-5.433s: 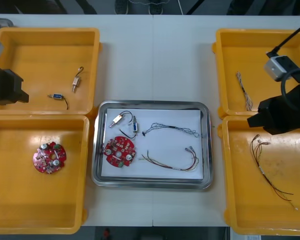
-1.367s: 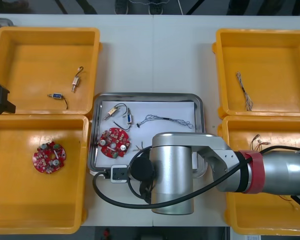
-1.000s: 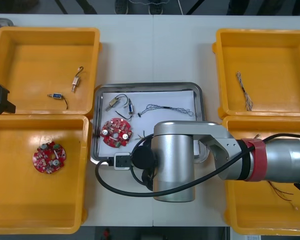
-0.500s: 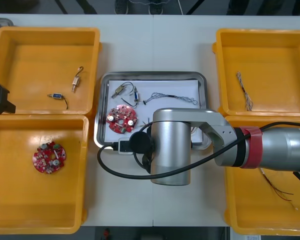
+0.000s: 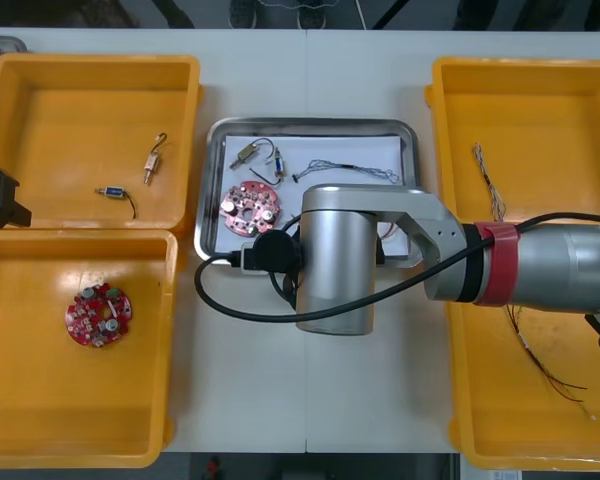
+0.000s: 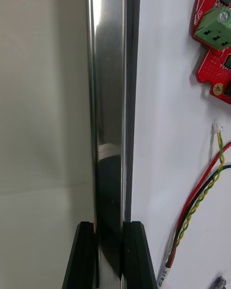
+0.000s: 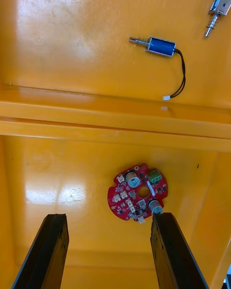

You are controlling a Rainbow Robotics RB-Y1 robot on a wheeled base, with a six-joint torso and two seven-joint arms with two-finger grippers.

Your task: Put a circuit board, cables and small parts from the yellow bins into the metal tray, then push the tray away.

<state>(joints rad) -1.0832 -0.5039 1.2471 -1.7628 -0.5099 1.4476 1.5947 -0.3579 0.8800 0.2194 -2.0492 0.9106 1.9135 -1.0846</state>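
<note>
My right gripper (image 6: 108, 226) is shut on the near rim of the metal tray (image 6: 108, 101), the rim standing between its fingers. From above, the right arm (image 5: 335, 260) covers the tray's (image 5: 310, 123) near edge. The tray is white inside and holds a round red circuit board (image 5: 252, 208), a twisted blue and white cable (image 5: 345, 170), two small metal parts (image 5: 248, 153) and a red and yellow cable (image 6: 202, 197). The tray lies between the two far yellow bins. My left gripper (image 7: 108, 216) hangs open over the left bins, at the table's left edge (image 5: 0, 195).
The near left bin (image 5: 40, 420) holds another red circuit board (image 5: 97, 316). Two small metal parts (image 5: 155, 158) lie in the far left bin. The far right bin (image 5: 580, 90) holds a thin cable (image 5: 488, 180), the near right bin more cables (image 5: 540, 350).
The tray has slid away from me toward the table's far edge, with the right arm following behind it. The left arm has stayed still.
</note>
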